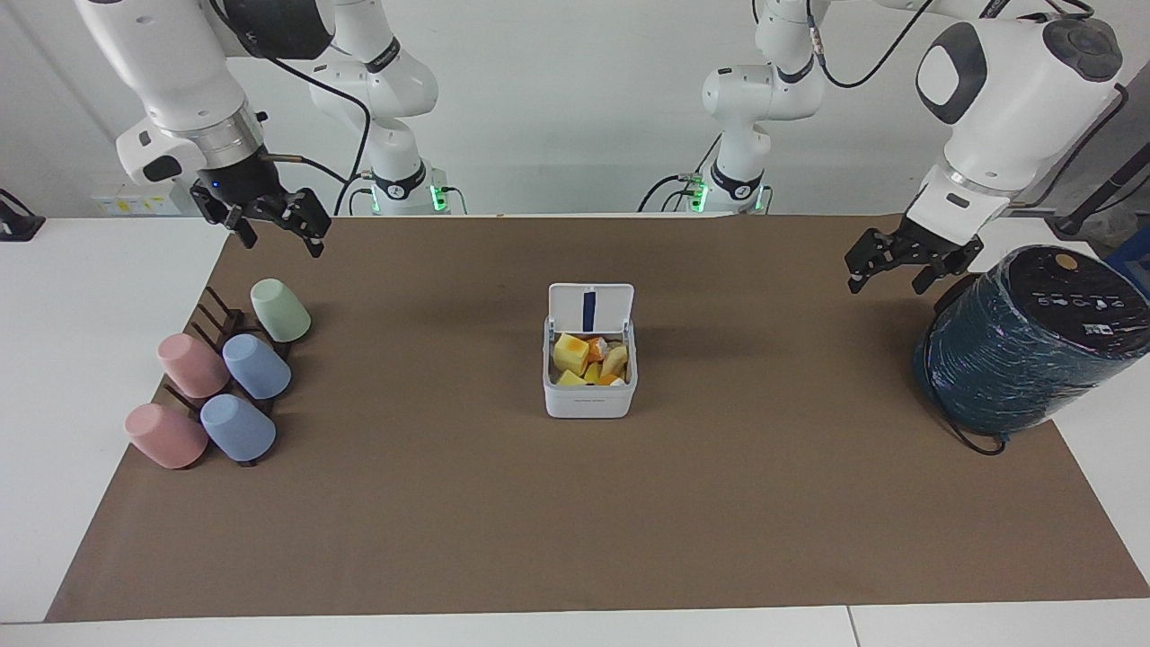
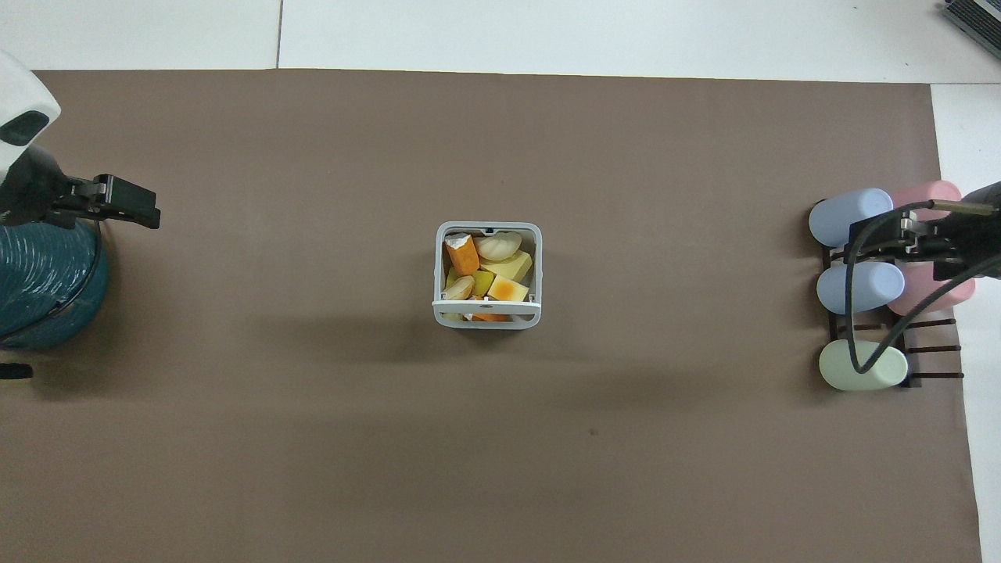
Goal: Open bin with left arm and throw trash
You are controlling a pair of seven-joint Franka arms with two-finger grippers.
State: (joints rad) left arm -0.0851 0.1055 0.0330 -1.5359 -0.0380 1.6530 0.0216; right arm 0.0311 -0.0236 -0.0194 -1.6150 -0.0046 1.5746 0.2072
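The small white bin stands in the middle of the brown mat, its lid up and showing a blue strip. The trash lies inside it. In the overhead view the bin holds an orange wedge, a yellow block with a browned patch and other pale pieces. My left gripper hangs open and empty beside the teal cylinder, well away from the bin; it also shows in the overhead view. My right gripper is open and empty over the cup rack.
A big dark teal wrapped cylinder lies at the left arm's end of the mat. Several pastel cups lie on a dark rack at the right arm's end. A cable loops over the cups in the overhead view.
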